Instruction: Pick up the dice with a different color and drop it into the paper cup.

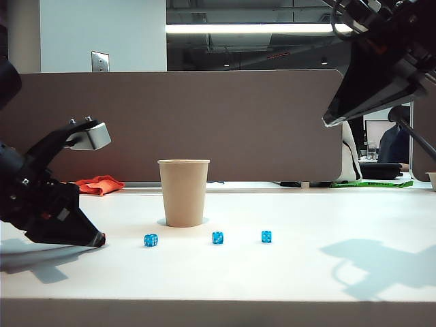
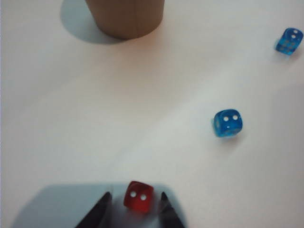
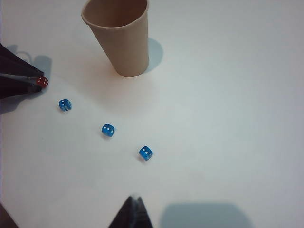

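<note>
Left end effector [image 2: 134, 209] is sitting low on the white surface [image 1: 306, 272], its two dark fingertips [image 2: 100, 204] standing apart on either side of the red die [image 2: 139, 196] without gripping it. Right end effector [image 3: 133, 211] is hanging high above the far side; I cannot tell how wide it is standing. Nearby, the paper cup [image 1: 184, 192] is standing upright, with bare surface lying between it and the die. Three blue dice [image 1: 217, 237] are lying in a loose row beside the cup. Translucent red, the die is showing two white pips upward.
</note>
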Robot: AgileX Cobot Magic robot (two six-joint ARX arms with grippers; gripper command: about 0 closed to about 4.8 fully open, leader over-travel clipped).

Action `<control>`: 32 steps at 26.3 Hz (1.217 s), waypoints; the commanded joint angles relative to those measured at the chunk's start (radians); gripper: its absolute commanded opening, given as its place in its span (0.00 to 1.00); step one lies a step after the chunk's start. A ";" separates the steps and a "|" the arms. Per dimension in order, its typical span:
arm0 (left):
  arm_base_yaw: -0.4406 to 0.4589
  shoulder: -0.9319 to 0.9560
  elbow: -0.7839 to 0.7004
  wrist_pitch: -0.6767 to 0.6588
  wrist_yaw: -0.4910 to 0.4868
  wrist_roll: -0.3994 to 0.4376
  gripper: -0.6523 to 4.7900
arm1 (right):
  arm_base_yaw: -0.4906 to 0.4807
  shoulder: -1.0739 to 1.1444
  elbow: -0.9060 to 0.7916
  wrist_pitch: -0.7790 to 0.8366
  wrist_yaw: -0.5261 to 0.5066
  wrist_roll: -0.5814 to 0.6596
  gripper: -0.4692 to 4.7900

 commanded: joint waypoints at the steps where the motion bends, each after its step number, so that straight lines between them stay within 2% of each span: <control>1: 0.000 0.003 0.004 0.010 0.006 -0.001 0.36 | 0.000 -0.003 0.003 0.013 0.002 -0.002 0.09; 9: 0.000 0.003 0.004 0.019 0.023 0.000 0.34 | 0.000 -0.003 0.003 0.013 0.002 -0.002 0.09; 12: 0.000 0.003 0.004 0.023 0.024 -0.001 0.31 | 0.000 -0.003 0.003 0.013 0.002 -0.002 0.09; 14: 0.000 0.003 0.004 0.024 0.024 -0.001 0.25 | 0.000 -0.003 0.003 0.012 0.002 -0.002 0.09; 27: 0.000 0.003 0.004 0.023 0.024 -0.003 0.20 | 0.000 -0.003 0.003 0.011 0.002 -0.002 0.09; 30: 0.000 0.003 0.004 0.023 0.024 -0.006 0.12 | 0.000 -0.003 0.003 0.011 0.002 -0.002 0.09; 32: 0.000 0.003 0.004 0.023 0.024 -0.007 0.11 | 0.000 -0.003 0.003 0.010 0.002 -0.002 0.09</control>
